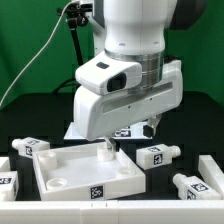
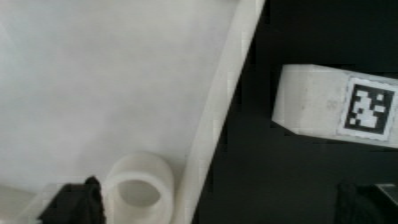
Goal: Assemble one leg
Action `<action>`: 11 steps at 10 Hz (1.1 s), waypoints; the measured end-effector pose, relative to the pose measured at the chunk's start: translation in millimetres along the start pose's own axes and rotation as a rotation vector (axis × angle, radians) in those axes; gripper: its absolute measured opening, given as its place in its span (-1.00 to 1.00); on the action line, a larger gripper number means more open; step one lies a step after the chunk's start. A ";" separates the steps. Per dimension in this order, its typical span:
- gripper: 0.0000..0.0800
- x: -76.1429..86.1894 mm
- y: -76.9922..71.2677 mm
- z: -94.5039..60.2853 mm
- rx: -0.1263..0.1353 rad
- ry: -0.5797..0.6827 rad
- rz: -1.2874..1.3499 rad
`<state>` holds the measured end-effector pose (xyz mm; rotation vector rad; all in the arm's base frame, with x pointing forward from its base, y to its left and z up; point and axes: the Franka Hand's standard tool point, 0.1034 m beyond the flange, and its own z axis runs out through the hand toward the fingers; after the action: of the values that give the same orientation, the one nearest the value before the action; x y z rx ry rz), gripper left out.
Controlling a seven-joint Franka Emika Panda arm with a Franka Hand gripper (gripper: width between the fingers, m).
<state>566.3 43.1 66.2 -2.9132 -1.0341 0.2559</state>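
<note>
Seemingly no leg stands upright in the tabletop [image 1: 60, 172], my claw [image 2: 222, 207] spread open above a far corner; screwing one in may remain.

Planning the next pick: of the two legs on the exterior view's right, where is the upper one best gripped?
Probably from above, closing on the leg across its squarish block's flat sides: it lies on its side, and its peg end is narrower.

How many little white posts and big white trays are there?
Small white stubby plastic posts: 3
Large white square plastic tray: 1
Total: 4
A tagged white piece at the exterior view's left edge is cut off, not counted.
</note>
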 end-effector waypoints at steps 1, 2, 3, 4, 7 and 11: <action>0.62 0.0 0.0 0.0 0.000 0.000 0.000; 0.62 0.0 0.0 0.0 0.000 0.000 0.000; 0.62 -0.1 0.2 0.1 0.000 0.000 -0.001; 0.62 -2.1 2.1 0.5 0.000 0.001 -0.004; 0.62 -61.2 35.9 7.5 -0.022 0.004 -0.090; 0.62 -82.6 45.9 14.5 -0.025 0.011 -0.133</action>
<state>529.3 -44.8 59.4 -2.8475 -1.2323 0.2225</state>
